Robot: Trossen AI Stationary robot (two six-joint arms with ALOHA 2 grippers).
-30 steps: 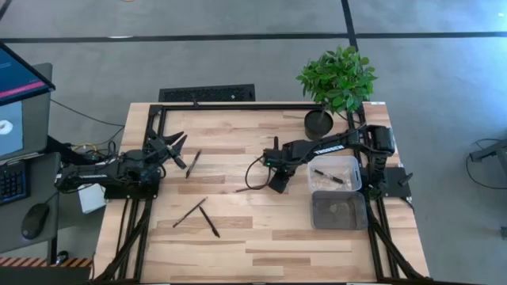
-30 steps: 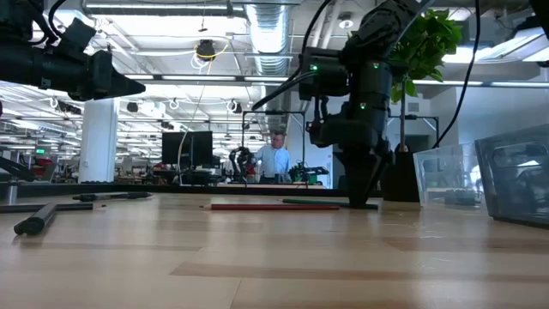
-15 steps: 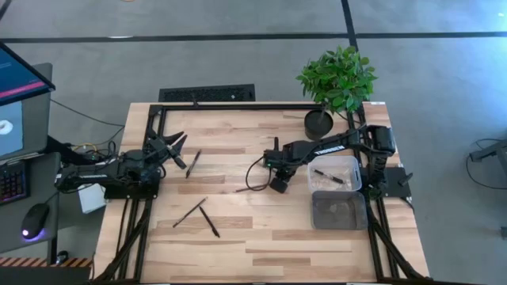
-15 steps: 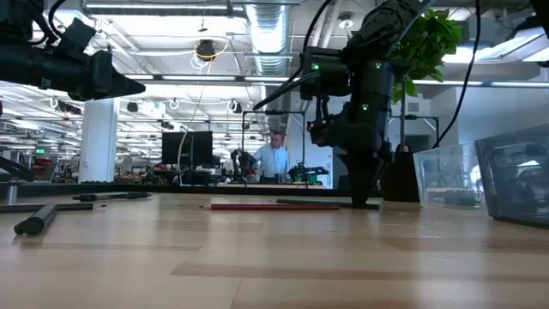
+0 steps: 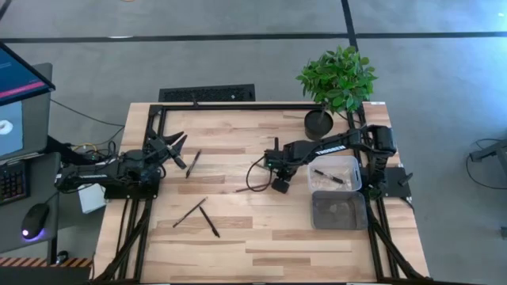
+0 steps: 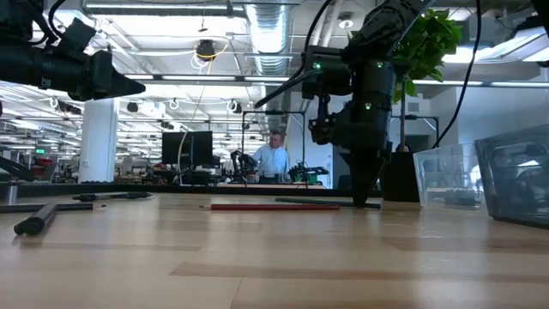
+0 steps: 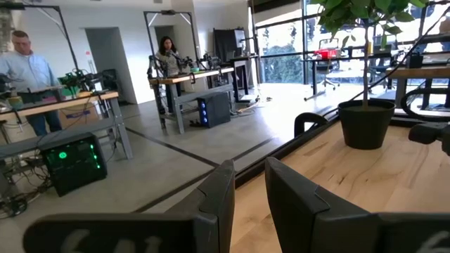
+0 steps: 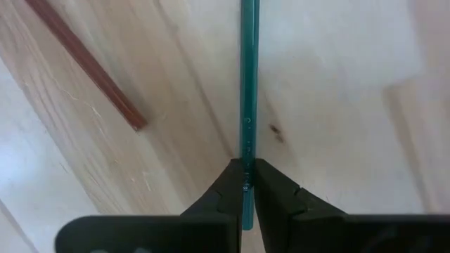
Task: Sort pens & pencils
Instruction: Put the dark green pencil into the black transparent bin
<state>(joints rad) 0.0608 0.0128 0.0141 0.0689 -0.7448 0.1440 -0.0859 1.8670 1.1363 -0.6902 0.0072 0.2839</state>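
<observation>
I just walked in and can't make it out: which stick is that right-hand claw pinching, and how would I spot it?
Start at the potted plant and come toward the table's middle, where the right gripper points down at the wood. Its fingers are shut on a thin teal pencil lying flat. A reddish-brown pencil lies beside it; only the teal one is gripped.

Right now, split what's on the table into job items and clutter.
Job items: teal pencil pinched by the right gripper; reddish-brown pencil beside it; dark pencil and black pen meeting at an angle; pen near the left gripper; pen in clear bin; dark bin.
Clutter: potted plant.
</observation>
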